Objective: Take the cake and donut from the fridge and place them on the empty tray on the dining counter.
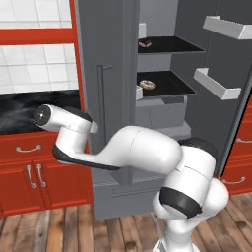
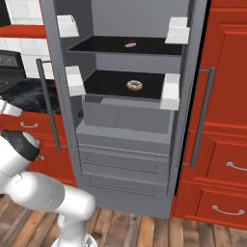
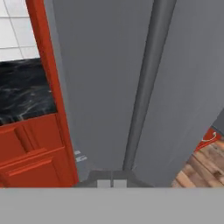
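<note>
1. Two doors of the fridge (image 2: 125, 144) stood open before you, probably so the black shelves could be reached from the front.
2. The arm was folded off to the left, against the outer face of the left door (image 1: 106, 74), so the hand's camera looked along that door's bar handle (image 3: 144, 87).
3. The donut (image 2: 134, 86) lay alone on the lower shelf (image 2: 103, 83); a small pink item, likely the cake (image 2: 130, 45), sat on the upper one.
4. You could not tell how wide the hand was.
5. No brand or writing was readable.

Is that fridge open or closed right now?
Open. The fridge doors are swung wide, baring its black shelves, with the donut on the lower one.
</note>
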{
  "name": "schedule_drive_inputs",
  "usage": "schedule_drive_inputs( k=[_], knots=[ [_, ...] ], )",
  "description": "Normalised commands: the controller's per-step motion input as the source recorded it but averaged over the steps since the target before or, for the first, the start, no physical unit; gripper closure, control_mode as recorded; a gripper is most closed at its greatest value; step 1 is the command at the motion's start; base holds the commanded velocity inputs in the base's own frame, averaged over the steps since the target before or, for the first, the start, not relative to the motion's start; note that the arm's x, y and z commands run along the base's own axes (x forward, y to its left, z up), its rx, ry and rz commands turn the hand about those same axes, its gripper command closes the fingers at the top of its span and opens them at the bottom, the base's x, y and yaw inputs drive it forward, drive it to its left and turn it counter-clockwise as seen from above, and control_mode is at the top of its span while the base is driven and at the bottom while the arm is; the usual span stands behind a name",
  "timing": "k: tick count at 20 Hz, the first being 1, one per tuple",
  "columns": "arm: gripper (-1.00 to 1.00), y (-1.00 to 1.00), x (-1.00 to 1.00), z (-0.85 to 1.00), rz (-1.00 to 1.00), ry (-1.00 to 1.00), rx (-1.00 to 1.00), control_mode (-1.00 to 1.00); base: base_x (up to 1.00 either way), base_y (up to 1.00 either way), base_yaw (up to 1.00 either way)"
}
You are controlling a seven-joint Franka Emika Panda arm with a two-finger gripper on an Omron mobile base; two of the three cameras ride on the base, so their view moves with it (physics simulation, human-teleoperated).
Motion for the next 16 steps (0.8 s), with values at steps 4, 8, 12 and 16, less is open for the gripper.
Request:
schedule_drive_inputs(
  k=[4,8,12,16],
  knots=[
    [1.00,-0.42,-1.00,0.46,-0.41,-0.03,0.00,-1.00,0.00,0.00,0.00],
    [1.00,-0.61,-0.92,0.41,-0.40,-0.05,0.00,-1.00,0.00,0.00,0.00],
    [1.00,-0.93,-0.60,0.46,-0.36,-0.04,0.01,-1.00,0.00,0.00,0.00],
    [1.00,-1.00,-0.32,0.30,-0.12,0.00,0.01,-1.00,0.00,0.00,0.00]
  ],
)
